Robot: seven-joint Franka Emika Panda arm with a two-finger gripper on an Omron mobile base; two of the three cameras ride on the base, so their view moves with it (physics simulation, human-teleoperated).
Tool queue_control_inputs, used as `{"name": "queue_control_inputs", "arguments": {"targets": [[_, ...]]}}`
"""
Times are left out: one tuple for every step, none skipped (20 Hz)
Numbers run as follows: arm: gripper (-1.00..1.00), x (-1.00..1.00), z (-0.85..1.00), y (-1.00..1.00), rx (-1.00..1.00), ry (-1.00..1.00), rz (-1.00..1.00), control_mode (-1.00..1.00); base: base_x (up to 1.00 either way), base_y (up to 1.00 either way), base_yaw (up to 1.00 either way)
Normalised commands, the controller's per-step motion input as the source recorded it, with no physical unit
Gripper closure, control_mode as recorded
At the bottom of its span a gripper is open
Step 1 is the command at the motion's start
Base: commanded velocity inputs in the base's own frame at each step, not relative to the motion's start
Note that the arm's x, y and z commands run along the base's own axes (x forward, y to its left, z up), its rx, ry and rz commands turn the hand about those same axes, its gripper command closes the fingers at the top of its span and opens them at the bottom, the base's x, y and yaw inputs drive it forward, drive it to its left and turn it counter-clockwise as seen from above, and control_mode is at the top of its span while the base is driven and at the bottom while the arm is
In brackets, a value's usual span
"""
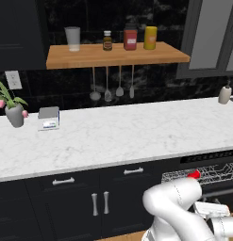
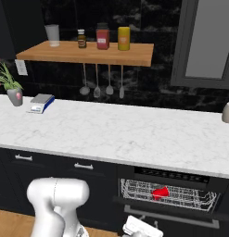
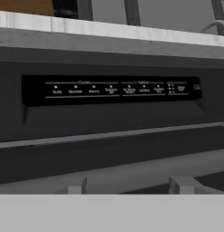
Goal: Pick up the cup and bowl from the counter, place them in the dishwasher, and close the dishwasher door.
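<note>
The dishwasher (image 2: 168, 190) sits under the counter (image 2: 111, 134) with its wire rack (image 2: 134, 190) showing. A small red piece (image 2: 160, 192) lies in that rack (image 1: 212, 173); I cannot tell whether it is the cup or the bowl. The dishwasher door (image 2: 190, 229) stands partly open, its silver bar handle low in front. My gripper (image 3: 129, 186) hangs low, close before the dark control strip (image 3: 109, 89). Its fingertips (image 3: 77, 186) stand apart with nothing between them. The white hand (image 2: 141, 227) is just in front of the door.
A wooden shelf (image 1: 118, 55) holds a grey glass (image 1: 72, 38) and three jars. On the counter stand a vase with a plant (image 1: 14, 114), a small box (image 1: 48, 117) and a soap bottle (image 1: 225, 94). Navy cabinets (image 1: 99, 197) lie left of the dishwasher.
</note>
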Motion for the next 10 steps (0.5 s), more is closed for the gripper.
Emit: {"name": "queue_control_inputs", "arguments": {"targets": [[-1.00,0.79,0.00,0.00,-0.06,-0.07,0.02,-1.00,0.00,0.00,0.00],[-1.00,0.80,0.00,0.00,-0.04,-0.06,0.03,-1.00,0.00,0.00,0.00],[-1.00,0.82,0.00,0.00,-0.05,-0.06,0.02,-1.00,0.00,0.00,0.00],[-1.00,0.89,0.00,0.02,-0.06,-0.05,0.02,-1.00,0.00,0.00,0.00],[-1.00,0.96,0.00,0.04,-0.05,-0.02,0.03,-1.00,0.00,0.00,0.00],[-1.00,1.00,0.00,0.00,-0.05,-0.02,0.03,-1.00,0.00,0.00,0.00],[-1.00,1.00,0.00,0.01,-0.06,-0.01,0.03,-1.00,0.00,0.00,0.00],[-1.00,1.00,0.00,0.00,-0.06,0.00,0.03,-1.00,0.00,0.00,0.00],[-1.00,1.00,0.00,0.00,-0.06,0.00,0.02,-1.00,0.00,0.00,0.00],[-1.00,1.00,0.00,0.00,-0.06,0.00,0.03,-1.00,0.00,0.00,0.00]]}}
